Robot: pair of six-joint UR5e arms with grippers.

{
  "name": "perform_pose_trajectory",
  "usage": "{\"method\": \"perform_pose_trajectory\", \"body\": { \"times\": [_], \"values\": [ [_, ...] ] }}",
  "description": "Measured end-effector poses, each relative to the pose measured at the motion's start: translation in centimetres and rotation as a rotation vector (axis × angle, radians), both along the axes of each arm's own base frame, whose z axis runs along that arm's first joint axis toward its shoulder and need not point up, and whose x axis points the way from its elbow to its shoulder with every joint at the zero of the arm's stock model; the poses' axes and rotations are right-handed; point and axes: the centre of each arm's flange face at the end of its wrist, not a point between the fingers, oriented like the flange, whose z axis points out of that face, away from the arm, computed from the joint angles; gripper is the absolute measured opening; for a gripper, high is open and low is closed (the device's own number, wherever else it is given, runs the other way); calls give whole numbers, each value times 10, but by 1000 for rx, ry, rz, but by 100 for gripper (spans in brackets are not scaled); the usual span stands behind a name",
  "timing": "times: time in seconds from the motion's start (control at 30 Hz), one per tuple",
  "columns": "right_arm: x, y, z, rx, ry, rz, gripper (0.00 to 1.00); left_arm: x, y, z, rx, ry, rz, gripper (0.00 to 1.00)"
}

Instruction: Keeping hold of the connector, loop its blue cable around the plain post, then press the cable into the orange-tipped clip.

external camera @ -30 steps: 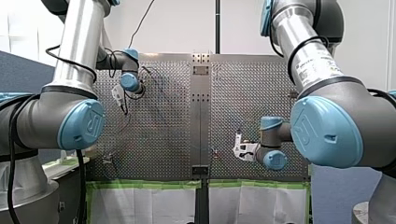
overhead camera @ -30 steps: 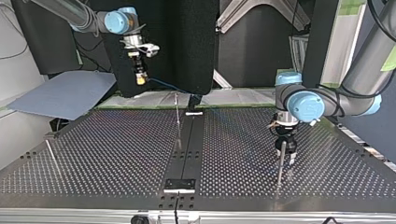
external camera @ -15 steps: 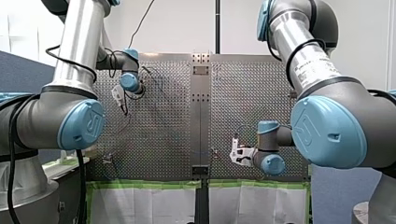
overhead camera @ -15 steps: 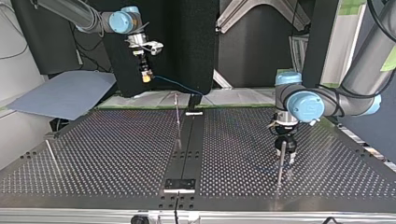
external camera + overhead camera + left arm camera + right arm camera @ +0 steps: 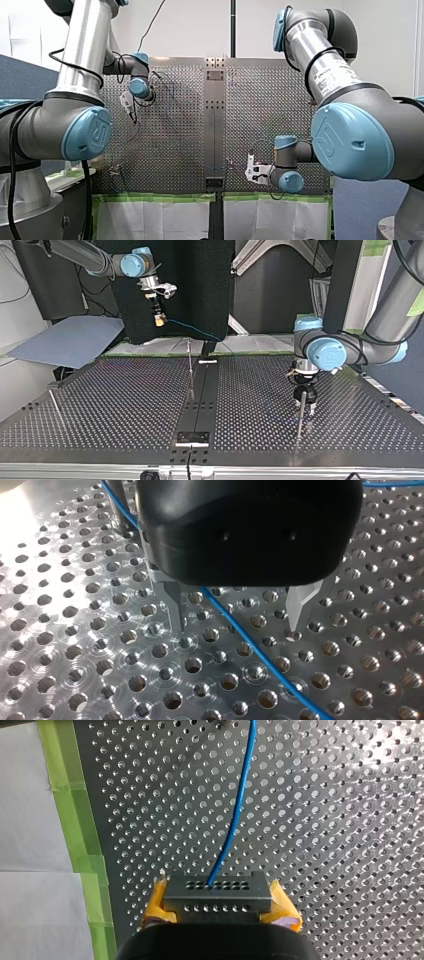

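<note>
My right gripper (image 5: pixel 218 907) is clamped on the grey connector (image 5: pixel 217 895), with its yellow pads (image 5: pixel 159 901) pressed against the connector's two ends. The blue cable (image 5: pixel 234 815) leaves the connector's face straight ahead of the gripper and runs out over the perforated table (image 5: pixel 350 820). In the top view this gripper hangs high at the upper left, above the table's far side. I judge this is meant to hold the cable lifted and lightly taut as it slopes down toward the centre.

My left gripper (image 5: pixel 235 627) stands low over the table at the top view's right, just beside a thin upright post (image 5: pixel 300 416). Its metal fingers (image 5: pixel 172 605) are apart and the cable passes between them with neither finger pinching it, probably to guide the loop. I cannot tell whether this post is the plain one, and no orange tip shows clearly enough to name.
</note>
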Motion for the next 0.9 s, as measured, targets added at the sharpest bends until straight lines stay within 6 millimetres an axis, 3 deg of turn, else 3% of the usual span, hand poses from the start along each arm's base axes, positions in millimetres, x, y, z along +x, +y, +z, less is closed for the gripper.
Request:
{"method": "perform_pose_trajectory", "body": {
  "times": [0.6,0.9],
  "values": [
    [-5,-6,-1,5,16,-72,0,-3,0,-2,-3,19,20,100],
    [-4,-5,-1,6,20,-74,0,-9,9,-19,-67,25,40,100]
  ]
}}
